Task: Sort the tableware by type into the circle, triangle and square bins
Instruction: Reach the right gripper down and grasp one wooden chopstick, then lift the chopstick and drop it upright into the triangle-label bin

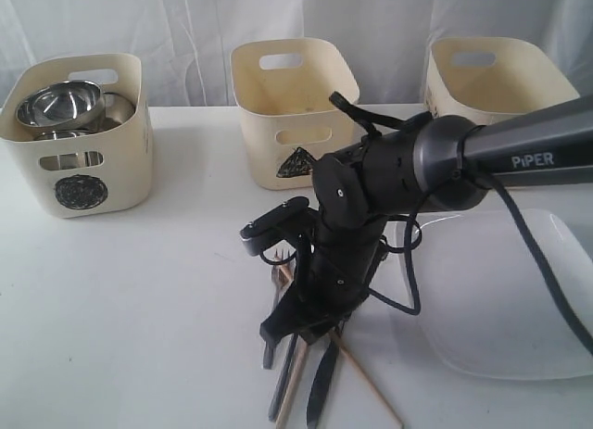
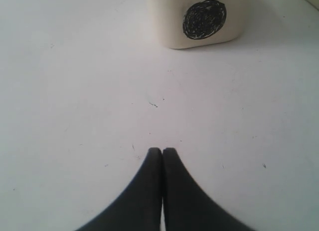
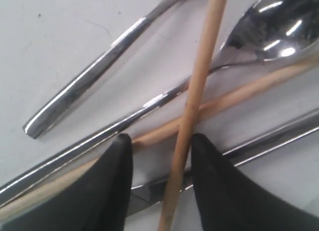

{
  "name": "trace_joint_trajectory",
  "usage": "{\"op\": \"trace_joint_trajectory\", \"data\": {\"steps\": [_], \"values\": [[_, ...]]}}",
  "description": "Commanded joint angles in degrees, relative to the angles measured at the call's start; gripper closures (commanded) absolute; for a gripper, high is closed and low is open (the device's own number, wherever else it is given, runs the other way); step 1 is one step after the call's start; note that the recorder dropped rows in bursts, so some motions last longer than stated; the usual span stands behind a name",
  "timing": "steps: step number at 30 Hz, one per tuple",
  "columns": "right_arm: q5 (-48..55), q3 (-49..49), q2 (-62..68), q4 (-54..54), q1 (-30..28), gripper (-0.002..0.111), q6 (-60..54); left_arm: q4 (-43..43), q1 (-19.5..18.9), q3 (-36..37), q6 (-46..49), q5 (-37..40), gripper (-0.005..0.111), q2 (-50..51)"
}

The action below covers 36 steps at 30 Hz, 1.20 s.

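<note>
My right gripper (image 1: 301,322) (image 3: 160,141) is down on a pile of cutlery at the table's front, open. One wooden chopstick (image 3: 199,76) runs between its fingers, close against one of them. It crosses a second chopstick (image 3: 239,96), a steel spoon (image 3: 279,21) and a knife (image 3: 269,138). A steel handle (image 3: 84,86) lies beside them. Fork tines (image 1: 276,271) and chopsticks (image 1: 371,378) stick out from under the gripper. Steel bowls (image 1: 60,103) sit in the circle bin (image 1: 79,160) (image 2: 199,16). The white plate (image 1: 519,299) lies at the right. My left gripper (image 2: 162,151) is shut and empty over bare table.
The triangle bin (image 1: 292,114) stands behind the right arm, the square bin (image 1: 496,77) at the back right. The right arm's cable hangs over the plate.
</note>
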<state>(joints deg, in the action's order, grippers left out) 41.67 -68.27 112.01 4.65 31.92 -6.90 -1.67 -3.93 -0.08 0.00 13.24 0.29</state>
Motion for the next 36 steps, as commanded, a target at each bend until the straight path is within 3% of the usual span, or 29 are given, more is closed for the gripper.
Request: {"op": "trace_joint_trajectory", "data": {"steps": [1,5,12,16,20,25,26,30,34,36], "values": [[1.32,0.23,2.15,-0.39,-0.03,0.084,0.69,-0.42,-0.11,0.08,0.33,0.10,0.106,-0.29],[1.76,0.23,2.35,-0.39,-0.03,0.108,0.55,-0.42,-0.11,0.08,0.33,0.10,0.106,-0.29],[7.27,-3.19,1.19,-0.39,-0.03,0.108,0.55,-0.42,-0.11,0.08,0.33,0.10,0.106,-0.29],[18.03,-11.18,-2.52,-0.39,-0.03,0.108,-1.01,-0.42,-0.11,0.08,0.33,0.10,0.106,-0.29],[19.64,-19.17,-7.42,-0.64,-0.53,0.108,-4.32,-0.42,-0.11,0.08,0.33,0.10,0.106,-0.29],[7.20,-26.14,-11.32,-1.71,-5.55,0.108,-8.55,-0.42,-0.11,0.08,0.33,0.10,0.106,-0.29],[0.71,-26.39,-12.09,-1.49,-8.34,0.108,-8.55,-0.42,-0.11,0.08,0.33,0.10,0.106,-0.29],[-9.18,-26.39,-12.60,-1.36,-16.36,0.108,-8.38,-0.42,-0.11,0.08,0.33,0.10,0.106,-0.29],[-21.82,-26.28,-12.60,5.47,-23.27,0.108,-8.52,-0.42,-0.11,0.08,0.33,0.10,0.106,-0.29],[-29.30,-26.28,-12.48,13.77,-26.31,0.108,-8.39,-0.42,-0.11,0.08,0.33,0.10,0.106,-0.29]]}}
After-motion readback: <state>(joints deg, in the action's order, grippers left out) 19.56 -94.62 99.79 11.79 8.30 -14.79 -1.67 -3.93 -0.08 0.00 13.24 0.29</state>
